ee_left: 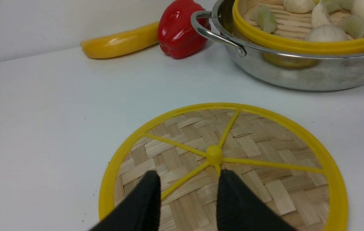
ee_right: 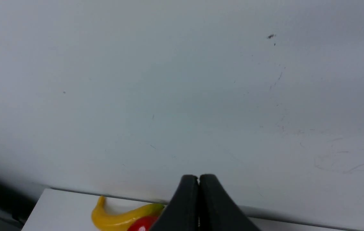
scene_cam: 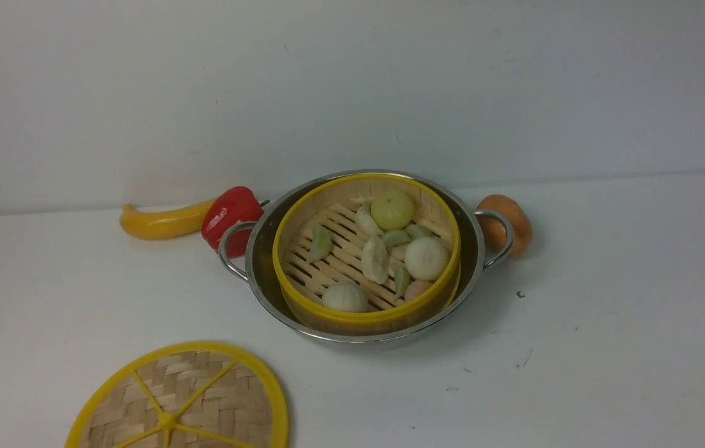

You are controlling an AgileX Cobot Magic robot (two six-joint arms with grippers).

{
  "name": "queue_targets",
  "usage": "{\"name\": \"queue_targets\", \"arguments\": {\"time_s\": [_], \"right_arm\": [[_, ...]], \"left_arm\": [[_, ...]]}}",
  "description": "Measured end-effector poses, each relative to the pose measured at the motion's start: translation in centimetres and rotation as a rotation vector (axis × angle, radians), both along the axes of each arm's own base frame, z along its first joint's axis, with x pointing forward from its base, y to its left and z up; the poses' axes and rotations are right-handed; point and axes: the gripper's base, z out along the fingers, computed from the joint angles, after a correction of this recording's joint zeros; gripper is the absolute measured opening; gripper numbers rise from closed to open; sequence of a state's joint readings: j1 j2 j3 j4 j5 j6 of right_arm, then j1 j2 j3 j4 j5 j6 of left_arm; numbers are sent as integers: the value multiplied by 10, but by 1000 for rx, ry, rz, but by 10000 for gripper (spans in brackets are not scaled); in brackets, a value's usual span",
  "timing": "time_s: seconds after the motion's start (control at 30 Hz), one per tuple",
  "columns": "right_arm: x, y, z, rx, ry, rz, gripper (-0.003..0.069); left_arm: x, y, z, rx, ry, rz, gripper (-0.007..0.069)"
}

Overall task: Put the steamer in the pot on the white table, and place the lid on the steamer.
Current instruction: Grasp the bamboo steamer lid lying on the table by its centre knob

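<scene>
The steamer [scene_cam: 333, 255], a yellow-rimmed bamboo basket, sits inside the steel pot [scene_cam: 262, 261] at the middle of the white table [scene_cam: 576, 311]. Flat on the table at the front left lies the woven lid [scene_cam: 203, 398]. Neither gripper shows in the front view. In the left wrist view my left gripper [ee_left: 189, 175] hangs open just above the lid [ee_left: 265, 179], its tips a little short of the centre knob [ee_left: 214, 151], with nothing between the fingers. The pot [ee_left: 313, 73] with the steamer [ee_left: 297, 45] stands beyond. My right gripper [ee_right: 198, 177] is shut and empty, facing the wall.
Several dumplings and buns [scene_cam: 427, 258] lie in the steamer. A yellow banana [scene_cam: 162, 223] and a red pepper [scene_cam: 231, 214] rest left of the pot by the wall. An orange fruit [scene_cam: 511, 221] sits behind the pot's right handle [scene_cam: 501, 239].
</scene>
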State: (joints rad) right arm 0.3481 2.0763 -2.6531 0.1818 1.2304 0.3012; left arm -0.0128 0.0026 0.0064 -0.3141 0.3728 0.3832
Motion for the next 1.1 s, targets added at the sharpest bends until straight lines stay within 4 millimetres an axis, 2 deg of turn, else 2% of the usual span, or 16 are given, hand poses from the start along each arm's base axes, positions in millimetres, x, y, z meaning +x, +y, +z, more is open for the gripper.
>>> {"name": "queue_targets", "arguments": {"time_s": [0.23,0.4,0.47,0.5,0.63,0.67,0.7,0.73,0.83,0.9,1.1], "right_arm": [[0,-3,-3,-57,-2,-11,43],[-36,-28,1,-205,4,-74,57],[-65,-46,-1,-262,-50,-112,65],[-75,-52,-11,-286,-42,-116,69],[-139,-84,-42,-337,-112,-141,85],[-147,-88,-49,-338,-115,-144,87],[-161,-97,-72,-343,-104,-153,92],[-172,-104,-86,-333,-109,-171,96],[-205,-128,-115,-278,-141,-255,109],[-229,-143,-143,-227,-153,-333,120],[-274,-163,-180,-201,-257,-439,145]], "left_arm": [[0,0,0,0,0,0,241],[0,0,0,0,0,0,241],[0,0,0,0,0,0,241],[0,0,0,0,0,0,241],[0,0,0,0,0,0,241],[0,0,0,0,0,0,241],[0,0,0,0,0,0,241],[0,0,0,0,0,0,241],[0,0,0,0,0,0,241],[0,0,0,0,0,0,241],[0,0,0,0,0,0,241]]}}
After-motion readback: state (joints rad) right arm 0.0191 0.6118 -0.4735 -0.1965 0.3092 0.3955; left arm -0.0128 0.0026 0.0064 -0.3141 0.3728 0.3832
